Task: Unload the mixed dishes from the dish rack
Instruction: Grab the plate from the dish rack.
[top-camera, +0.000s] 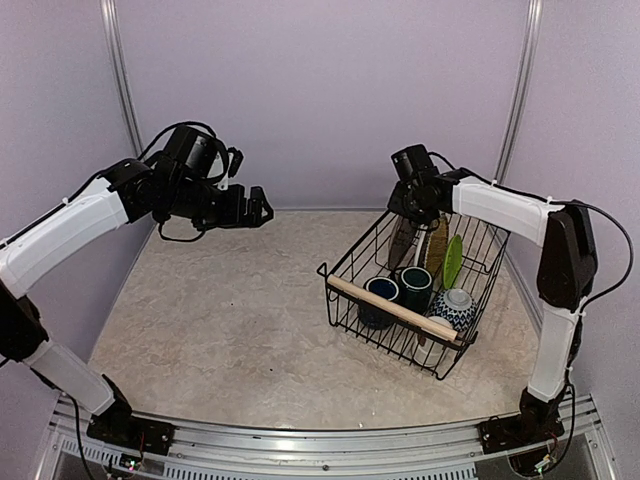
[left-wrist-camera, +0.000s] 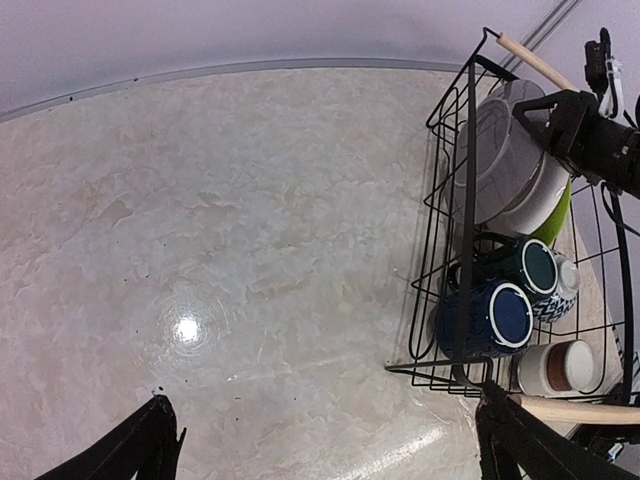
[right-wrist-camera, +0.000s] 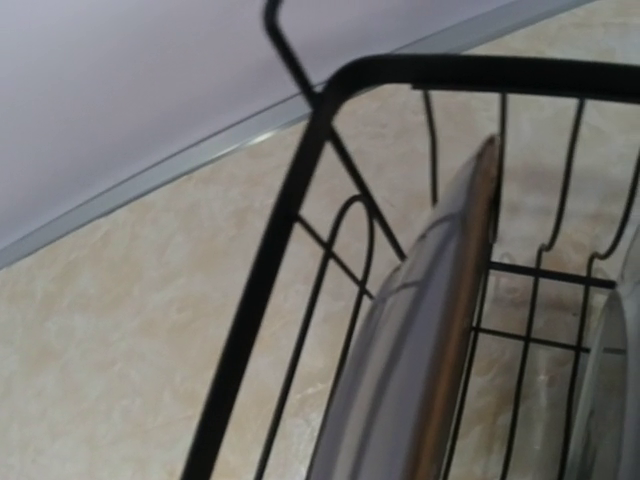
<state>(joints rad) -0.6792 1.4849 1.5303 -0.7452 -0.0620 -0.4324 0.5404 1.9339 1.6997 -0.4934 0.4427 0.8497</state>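
Nothing's unloaded yet, every dish sits in the black wire dish rack (top-camera: 395, 308). Right gripper (top-camera: 408, 216) at the upright gray patterned plate (left-wrist-camera: 495, 150), grip unclear; left gripper (top-camera: 262, 210) spread wide, empty.

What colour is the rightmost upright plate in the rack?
Lime green; the plate shows best in the top view.

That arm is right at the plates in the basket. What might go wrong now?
The right end effector is at the thin rim of the gray plate, which might slip and drop onto the mugs. The plates stand close together; lifting one could drag the tan plate along. The wire rack might also shift.
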